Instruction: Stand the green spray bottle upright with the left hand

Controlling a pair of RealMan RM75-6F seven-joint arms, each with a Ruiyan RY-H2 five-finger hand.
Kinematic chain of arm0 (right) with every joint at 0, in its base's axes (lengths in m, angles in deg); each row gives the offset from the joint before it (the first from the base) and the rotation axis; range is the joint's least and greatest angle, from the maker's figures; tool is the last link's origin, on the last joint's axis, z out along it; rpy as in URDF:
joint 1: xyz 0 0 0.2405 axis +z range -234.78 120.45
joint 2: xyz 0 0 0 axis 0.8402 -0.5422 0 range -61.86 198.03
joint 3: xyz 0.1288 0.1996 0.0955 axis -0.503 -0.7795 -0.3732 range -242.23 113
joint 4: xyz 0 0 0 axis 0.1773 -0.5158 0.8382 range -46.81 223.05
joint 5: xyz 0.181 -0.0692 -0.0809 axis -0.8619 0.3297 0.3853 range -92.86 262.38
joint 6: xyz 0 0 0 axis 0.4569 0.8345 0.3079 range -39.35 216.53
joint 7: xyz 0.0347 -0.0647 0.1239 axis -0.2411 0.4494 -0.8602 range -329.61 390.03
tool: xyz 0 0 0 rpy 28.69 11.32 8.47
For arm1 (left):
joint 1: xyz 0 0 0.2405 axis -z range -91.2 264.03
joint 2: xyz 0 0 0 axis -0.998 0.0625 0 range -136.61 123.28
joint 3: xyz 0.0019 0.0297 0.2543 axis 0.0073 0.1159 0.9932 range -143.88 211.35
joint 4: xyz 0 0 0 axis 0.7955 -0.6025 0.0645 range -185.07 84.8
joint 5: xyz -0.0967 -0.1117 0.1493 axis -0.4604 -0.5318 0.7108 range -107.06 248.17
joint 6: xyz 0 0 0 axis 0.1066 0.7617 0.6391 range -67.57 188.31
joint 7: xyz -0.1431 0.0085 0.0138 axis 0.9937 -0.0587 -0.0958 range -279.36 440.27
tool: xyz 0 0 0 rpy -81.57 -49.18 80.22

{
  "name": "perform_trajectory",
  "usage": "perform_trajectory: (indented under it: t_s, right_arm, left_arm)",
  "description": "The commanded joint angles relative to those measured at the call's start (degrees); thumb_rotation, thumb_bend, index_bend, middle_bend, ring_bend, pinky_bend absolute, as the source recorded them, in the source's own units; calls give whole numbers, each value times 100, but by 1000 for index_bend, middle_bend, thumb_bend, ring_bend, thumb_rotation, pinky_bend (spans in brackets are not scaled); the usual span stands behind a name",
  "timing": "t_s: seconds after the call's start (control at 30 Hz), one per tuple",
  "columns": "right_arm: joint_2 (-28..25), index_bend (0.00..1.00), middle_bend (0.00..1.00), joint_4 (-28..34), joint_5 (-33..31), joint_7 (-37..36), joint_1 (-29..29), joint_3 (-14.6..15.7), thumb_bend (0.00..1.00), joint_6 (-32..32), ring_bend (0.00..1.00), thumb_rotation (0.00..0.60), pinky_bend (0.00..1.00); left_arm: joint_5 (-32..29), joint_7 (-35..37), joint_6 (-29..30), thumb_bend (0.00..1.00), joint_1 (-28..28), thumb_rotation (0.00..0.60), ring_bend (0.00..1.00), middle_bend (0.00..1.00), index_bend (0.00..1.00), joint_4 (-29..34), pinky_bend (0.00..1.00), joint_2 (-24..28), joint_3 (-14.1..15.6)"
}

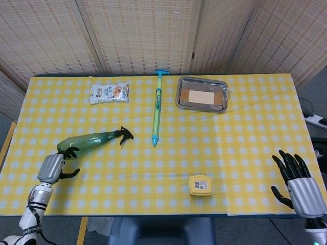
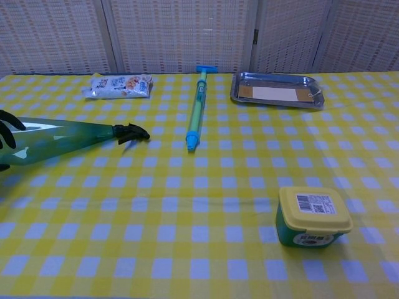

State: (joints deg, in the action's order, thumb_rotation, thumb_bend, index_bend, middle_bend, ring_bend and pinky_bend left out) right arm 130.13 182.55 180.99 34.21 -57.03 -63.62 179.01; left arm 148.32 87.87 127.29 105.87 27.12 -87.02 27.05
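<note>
The green spray bottle (image 1: 92,143) lies on its side on the yellow checked cloth at the left, black nozzle pointing right. My left hand (image 1: 53,164) is at the bottle's base end near the left front edge. Its fingers curl over the base, and the thumb stays apart on the near side. In the chest view the green spray bottle (image 2: 62,140) runs in from the left edge, where only the hand's dark fingertips (image 2: 6,119) show. My right hand (image 1: 296,182) hovers open off the table's front right corner, holding nothing.
A snack packet (image 1: 109,93) lies at the back left. A long green and blue pump (image 1: 157,107) lies mid-table, just right of the nozzle. A metal tray (image 1: 202,93) sits at the back. A yellow-lidded tub (image 1: 201,185) stands near the front edge.
</note>
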Motion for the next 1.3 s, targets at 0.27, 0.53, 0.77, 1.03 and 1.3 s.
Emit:
perform_trajectory:
  t_s: [0.27, 0.53, 0.77, 1.03, 1.3]
  right_arm:
    - [-33, 0, 0, 4, 69, -68, -35, 18, 331, 93, 0, 600, 0]
    - [-114, 0, 0, 15, 362, -218, -127, 126, 331, 336, 0, 600, 0]
    - [-218, 0, 0, -45, 622, -488, -192, 222, 331, 547, 0, 600, 0]
    - [-285, 0, 0, -86, 732, -713, -191, 280, 331, 579, 0, 600, 0]
    - [-375, 0, 0, -103, 615, -995, -149, 246, 331, 532, 0, 600, 0]
  left_arm:
    - [187, 144, 539, 286, -89, 600, 467, 455, 334, 526, 544, 123, -115]
    - [409, -1214, 1476, 286, -228, 600, 545, 586, 350, 1280, 569, -24, -282]
    - [289, -2528, 1647, 286, 46, 600, 894, 931, 411, 1552, 984, -354, -633]
    - [-996, -4355, 1069, 286, 688, 600, 1000, 1000, 529, 1930, 1000, -760, -1209]
    - [-2732, -6023, 524, 284, 1662, 600, 1000, 1000, 495, 1664, 1000, -1218, -1715]
